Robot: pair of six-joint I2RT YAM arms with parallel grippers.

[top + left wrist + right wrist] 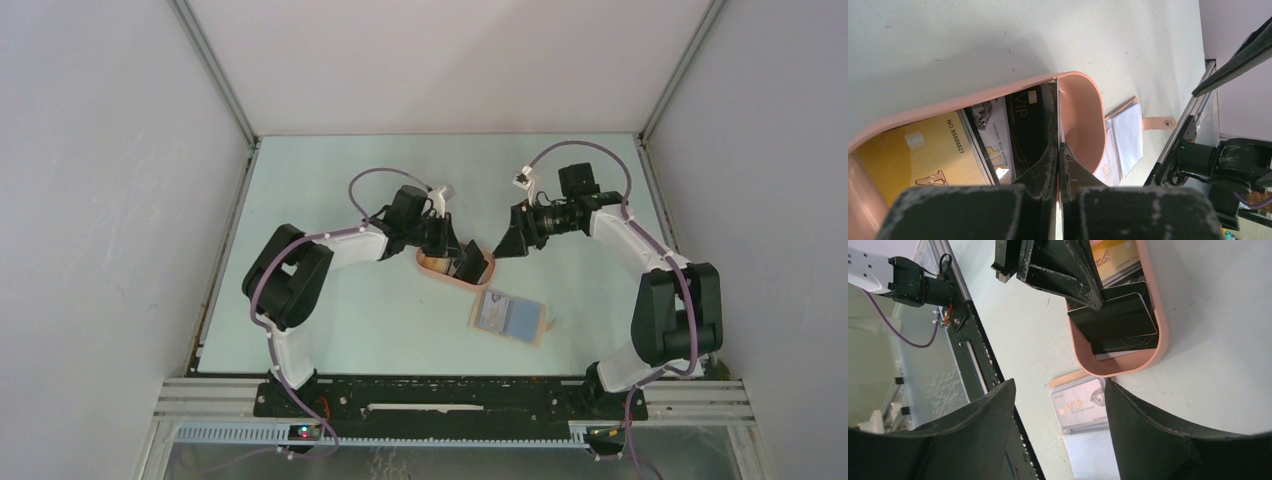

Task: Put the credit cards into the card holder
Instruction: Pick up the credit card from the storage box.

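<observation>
Black card (pixel 1123 325) pinched by left gripper (pixel 1094 299) over tray (pixel 1161 335).
Long axis crosswise to tray; right gripper (pixel 1059 385) agape, empty.

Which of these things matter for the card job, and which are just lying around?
Job: black card in the left tool; yellow card; card holder.
Lying about: peach tray; aluminium frame.

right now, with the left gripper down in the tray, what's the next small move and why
Probably bring the right gripper in to take the black card while the left gripper holds still. Its jaws look shut on the black card, which is inside the peach tray; it has to pass to the right gripper before going to the open card holder.
</observation>
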